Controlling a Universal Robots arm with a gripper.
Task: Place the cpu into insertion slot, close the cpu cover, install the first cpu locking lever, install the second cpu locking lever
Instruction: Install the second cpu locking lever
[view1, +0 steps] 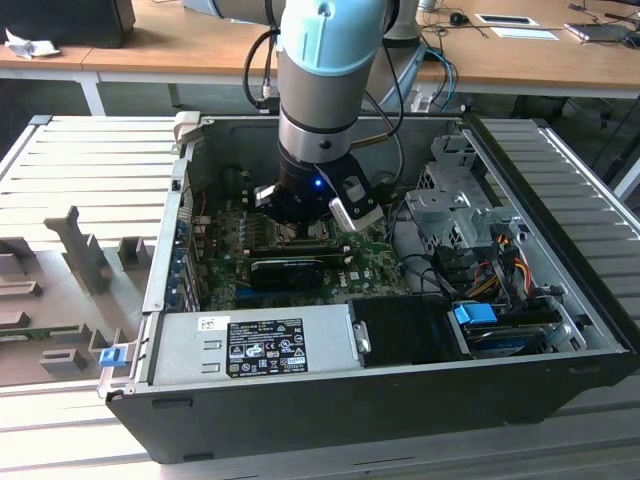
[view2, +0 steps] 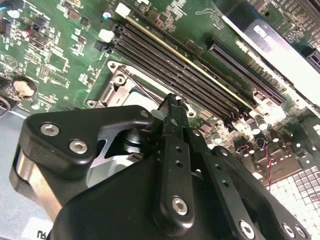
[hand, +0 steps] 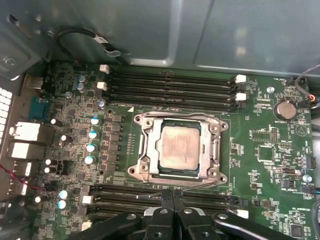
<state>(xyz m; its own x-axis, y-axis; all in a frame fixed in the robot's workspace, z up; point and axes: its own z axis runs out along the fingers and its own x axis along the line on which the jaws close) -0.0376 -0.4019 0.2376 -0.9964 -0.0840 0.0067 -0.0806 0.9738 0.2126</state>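
Pale silver-grey metal marks the cpu, which we see in the first wrist view already lying flat in its socket, framed by the cover, a thin dull-steel plate with a square window that lies down around the chip. The claw sits just beside the socket's edge at about 6 o'clock from the chip on that picture's face, so the chip lies toward 12 o'clock from the fingertips. The black fingers are pressed together with no gap that we can see between them, and a thin wire lever runs along the socket edge right at their tips; we cannot tell whether they pinch it or merely touch it. That lever's long axis runs from 9 to 3 o'clock, parallel to the dark ridged memory slots above and below the socket. In the second wrist view the matte black claw points at the socket corner on the glossy green board. In the exterior view the arm reaches straight down into the open black case, which rests on a ribbed grey table, with the claw's body low over the board.
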